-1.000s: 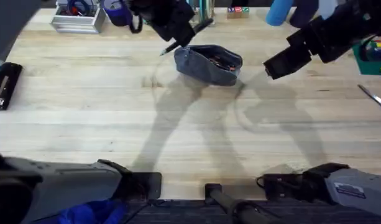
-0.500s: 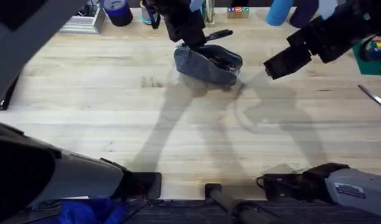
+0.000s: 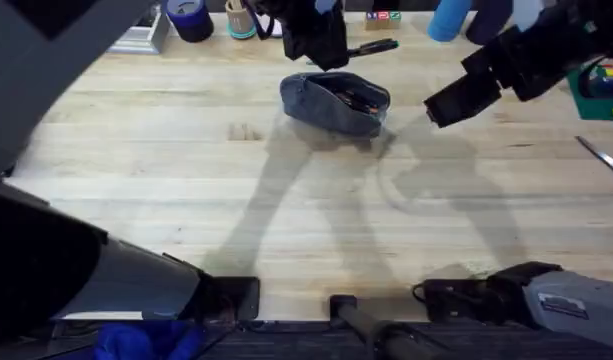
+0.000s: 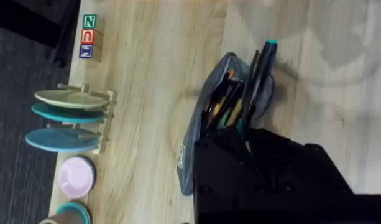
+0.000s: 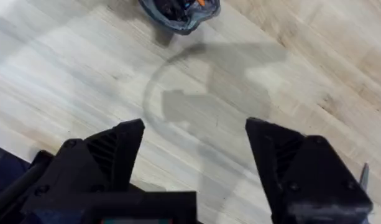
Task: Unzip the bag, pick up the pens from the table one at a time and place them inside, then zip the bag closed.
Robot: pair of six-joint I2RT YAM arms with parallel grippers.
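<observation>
Now left tool (image 3: 331, 45) holds pen (image 3: 374, 47) above bag (image 3: 334, 102).

The worktop (image 3: 186, 170) is pale planked wood, matt, with visible grain. At 12 o'clock on it, the pencil pouch (image 3: 334, 103) is soft grey-blue cloth (denim-like weave). The right gripper (image 5: 196, 155) fingers (image 5: 115, 149) look like matt black ribbed plastic.
</observation>
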